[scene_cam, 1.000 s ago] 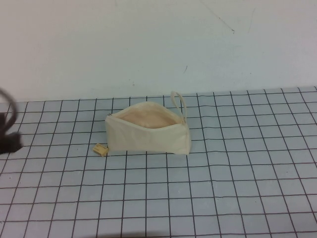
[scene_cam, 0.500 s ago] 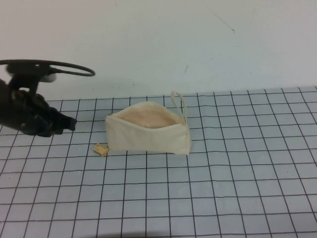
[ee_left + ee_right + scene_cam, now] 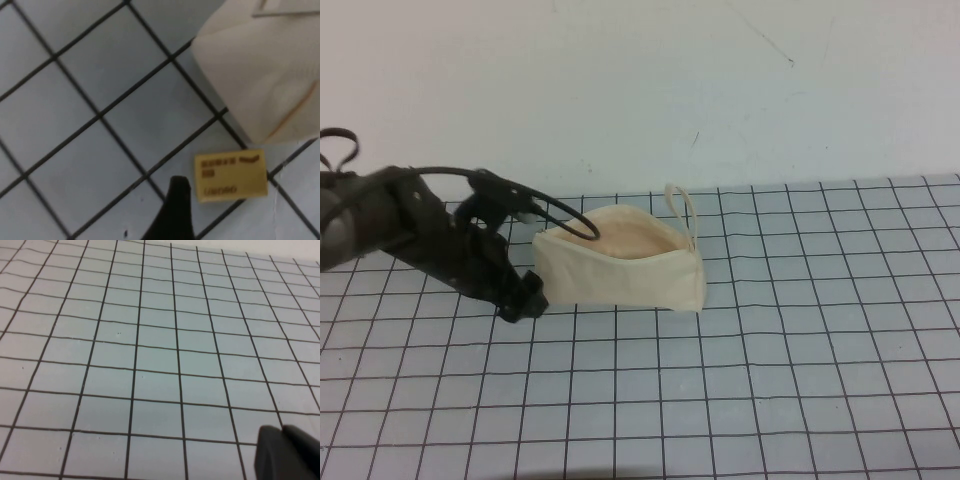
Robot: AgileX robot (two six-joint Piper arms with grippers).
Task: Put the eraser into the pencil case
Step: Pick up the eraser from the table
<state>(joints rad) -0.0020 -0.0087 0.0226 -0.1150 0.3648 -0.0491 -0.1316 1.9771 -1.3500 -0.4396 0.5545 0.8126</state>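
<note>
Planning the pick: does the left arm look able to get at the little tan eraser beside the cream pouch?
Probably yes. The left tool hangs just over the tiny tan-yellow rectangular eraser, which lies bare on the gridded mat, apart from the cream fabric pencil case. The right tool is unseen from above.

Cloth, matt block, dull black gripper.
Pencil case (image 3: 620, 272): cream woven fabric, matt. Eraser (image 3: 231, 175): tan, smooth, printed. Left gripper (image 3: 523, 300): matt black. Table (image 3: 800, 400): smooth grey, gridded.
</note>
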